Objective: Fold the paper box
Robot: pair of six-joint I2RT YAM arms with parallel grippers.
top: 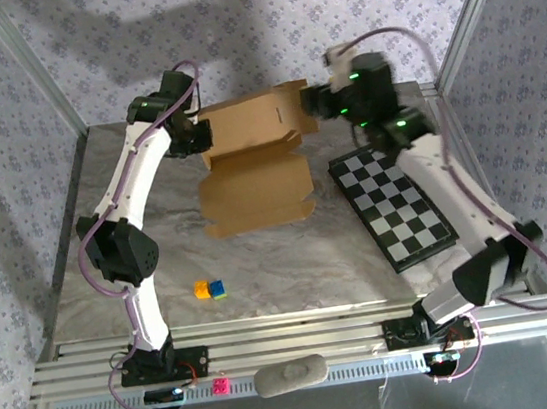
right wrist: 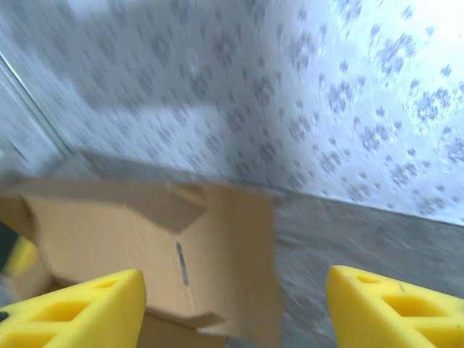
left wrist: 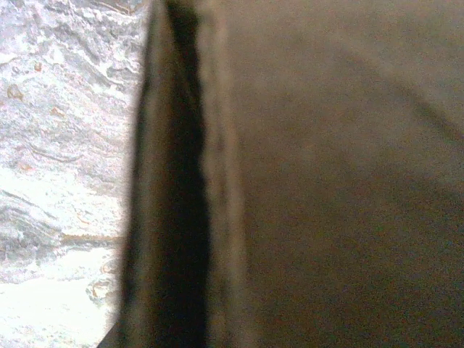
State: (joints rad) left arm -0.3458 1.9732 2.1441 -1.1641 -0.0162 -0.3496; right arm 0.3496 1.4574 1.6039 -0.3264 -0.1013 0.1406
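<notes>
Cardboard from above: the paper box point(top: 254, 172) sits back-centre on the worktop point(top: 291, 263), rear panel raised, left claw point(top: 196, 136) at its left wall, right claw point(top: 312, 100) beside the panel's right end. Left wrist: blurred cardboard close up; that claw is closed, grip unclear. Right wrist: fingers point(right wrist: 72, 308) wide apart, holding nothing. Unsupported, the panel may flop back.

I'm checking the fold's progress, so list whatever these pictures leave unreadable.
- Left wrist view: the paper box is blurred by closeness; which flap, unclear.
- Top view: the left gripper meets the box edge; its wrist hides any grip.
- Right wrist view: motion blur, and the right gripper fingers cover the box's lower edge.
- Top view: coloured blocks too small to show fine detail.
</notes>
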